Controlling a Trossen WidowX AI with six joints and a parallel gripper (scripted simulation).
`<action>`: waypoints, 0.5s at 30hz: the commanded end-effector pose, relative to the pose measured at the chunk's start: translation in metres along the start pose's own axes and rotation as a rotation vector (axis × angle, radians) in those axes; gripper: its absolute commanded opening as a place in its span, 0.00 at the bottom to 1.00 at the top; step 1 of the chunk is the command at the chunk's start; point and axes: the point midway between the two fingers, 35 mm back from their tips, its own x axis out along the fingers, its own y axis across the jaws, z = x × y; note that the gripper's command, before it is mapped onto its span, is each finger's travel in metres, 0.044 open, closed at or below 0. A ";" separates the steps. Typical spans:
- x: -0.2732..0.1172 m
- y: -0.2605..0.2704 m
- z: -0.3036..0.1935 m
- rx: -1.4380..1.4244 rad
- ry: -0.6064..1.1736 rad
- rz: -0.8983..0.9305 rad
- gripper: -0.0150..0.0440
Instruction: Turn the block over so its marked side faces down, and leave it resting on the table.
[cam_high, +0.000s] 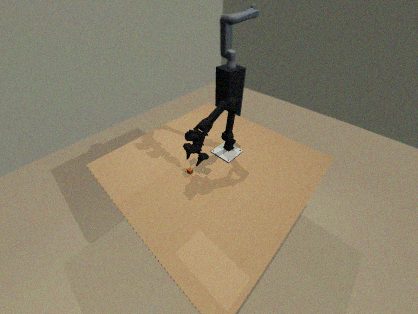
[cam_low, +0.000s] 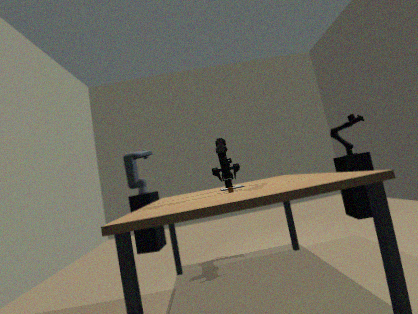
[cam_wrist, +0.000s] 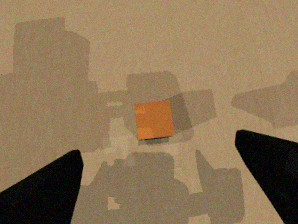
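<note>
A small orange block (cam_high: 190, 171) (cam_low: 230, 190) (cam_wrist: 154, 120) rests on the wooden table (cam_high: 240, 210) (cam_low: 200, 214). In the wrist view its upper face is plain orange, with a thin dark and grey strip along its lower edge. Whether that strip is part of a mark I cannot tell, and the underside is hidden. My gripper (cam_high: 194, 161) (cam_low: 226, 177) (cam_wrist: 161, 148) is open and empty, raised above the block. In the wrist view the fingertips stand wide, left and right of the block and lower in the picture, touching nothing.
My arm stands on a white base plate (cam_high: 220, 154) behind the block. A grey arm (cam_high: 226, 37) (cam_low: 131, 172) on a black pedestal (cam_high: 230, 87) (cam_low: 145, 200) stands beyond the table. Another black arm (cam_low: 342, 132) on a pedestal stands at the right in the exterior view.
</note>
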 end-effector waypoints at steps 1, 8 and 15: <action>-0.002 -0.001 0.011 -0.003 0.060 -0.003 1.00; -0.001 -0.001 0.032 0.000 0.286 -0.002 1.00; -0.001 0.000 0.043 -0.004 0.490 -0.005 1.00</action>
